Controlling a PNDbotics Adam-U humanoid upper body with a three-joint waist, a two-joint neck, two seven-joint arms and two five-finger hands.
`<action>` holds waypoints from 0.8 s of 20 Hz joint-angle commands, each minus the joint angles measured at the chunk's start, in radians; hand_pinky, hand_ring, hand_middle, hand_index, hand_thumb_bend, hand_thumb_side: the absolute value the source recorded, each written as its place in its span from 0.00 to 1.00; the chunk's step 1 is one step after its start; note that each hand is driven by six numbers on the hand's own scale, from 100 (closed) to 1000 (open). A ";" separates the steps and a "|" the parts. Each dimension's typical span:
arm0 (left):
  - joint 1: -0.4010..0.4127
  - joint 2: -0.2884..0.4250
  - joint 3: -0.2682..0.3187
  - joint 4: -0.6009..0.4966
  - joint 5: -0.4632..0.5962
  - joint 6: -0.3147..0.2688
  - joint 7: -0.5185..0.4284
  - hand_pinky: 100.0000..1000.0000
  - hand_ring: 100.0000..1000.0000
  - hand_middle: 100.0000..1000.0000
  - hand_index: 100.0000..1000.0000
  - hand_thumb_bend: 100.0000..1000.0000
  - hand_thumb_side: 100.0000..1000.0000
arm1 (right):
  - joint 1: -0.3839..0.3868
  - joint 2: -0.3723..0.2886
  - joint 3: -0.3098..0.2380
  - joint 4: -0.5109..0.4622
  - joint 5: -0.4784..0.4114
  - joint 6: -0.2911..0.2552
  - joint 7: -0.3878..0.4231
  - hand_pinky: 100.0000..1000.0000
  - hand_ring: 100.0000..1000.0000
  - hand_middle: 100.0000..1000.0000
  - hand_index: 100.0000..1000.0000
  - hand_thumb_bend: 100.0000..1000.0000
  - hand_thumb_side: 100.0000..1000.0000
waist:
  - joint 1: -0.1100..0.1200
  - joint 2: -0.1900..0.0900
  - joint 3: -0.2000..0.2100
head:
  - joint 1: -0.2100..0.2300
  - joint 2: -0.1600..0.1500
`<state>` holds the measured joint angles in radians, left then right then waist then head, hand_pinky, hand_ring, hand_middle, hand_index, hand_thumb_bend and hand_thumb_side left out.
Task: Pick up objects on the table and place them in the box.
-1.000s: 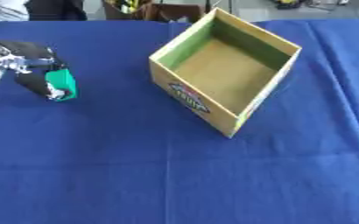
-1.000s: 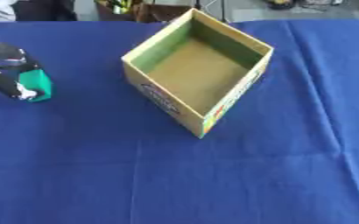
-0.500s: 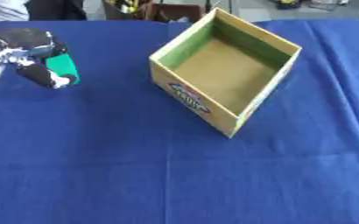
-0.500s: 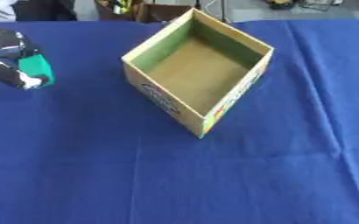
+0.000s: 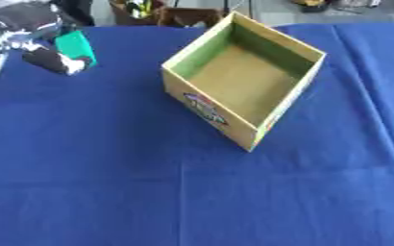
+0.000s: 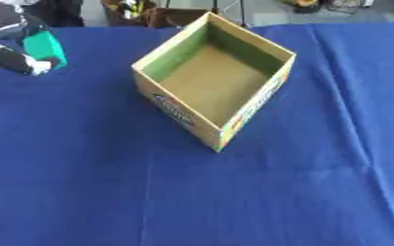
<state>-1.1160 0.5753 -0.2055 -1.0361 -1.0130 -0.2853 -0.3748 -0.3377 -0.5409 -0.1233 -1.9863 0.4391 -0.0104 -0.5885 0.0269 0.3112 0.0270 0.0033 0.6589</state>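
Green object [image 5: 75, 45] gripped by left robot hand [image 5: 34, 36].

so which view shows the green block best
The left eye view: the green block sits further in from the edge, held in the left hand. The right eye view shows it too, nearer the left border.

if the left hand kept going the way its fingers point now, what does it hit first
The left hand, curled round the green object, points down and toward the view's right. That line likely meets bare blue tablecloth before the box, though depth is hard to judge.
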 commanded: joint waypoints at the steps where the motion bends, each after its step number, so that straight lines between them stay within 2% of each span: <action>1: -0.059 -0.034 -0.010 -0.058 0.021 0.001 -0.014 0.38 0.39 0.32 0.55 0.00 0.53 | -0.011 -0.024 -0.004 -0.014 -0.008 -0.001 0.002 0.67 0.67 0.53 0.63 0.00 0.90 | 0.002 -0.030 -0.002 | -0.004 0.008; 8: -0.152 -0.171 -0.027 -0.088 0.039 -0.005 -0.039 0.37 0.38 0.31 0.54 0.00 0.51 | -0.020 -0.026 0.005 -0.014 -0.015 -0.007 0.012 0.67 0.67 0.53 0.63 0.00 0.90 | 0.013 -0.043 -0.017 | 0.003 0.014; 10: -0.168 -0.207 -0.031 -0.094 0.041 -0.018 -0.040 0.37 0.38 0.31 0.54 0.00 0.51 | -0.026 -0.026 0.007 -0.014 -0.017 -0.010 0.015 0.67 0.67 0.53 0.63 0.00 0.90 | 0.015 -0.045 -0.025 | 0.007 0.012; 16: -0.198 -0.315 -0.034 -0.063 0.057 -0.001 -0.030 0.36 0.38 0.30 0.53 0.00 0.52 | -0.045 -0.021 0.013 -0.014 -0.024 -0.018 0.020 0.67 0.67 0.53 0.63 0.00 0.89 | 0.022 -0.042 -0.055 | 0.027 0.003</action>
<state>-1.2834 0.2652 -0.2377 -1.0939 -0.9637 -0.2897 -0.4108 -0.3704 -0.5411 -0.1095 -1.9863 0.4253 -0.0258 -0.5714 0.0544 0.2911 -0.0292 0.0237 0.6663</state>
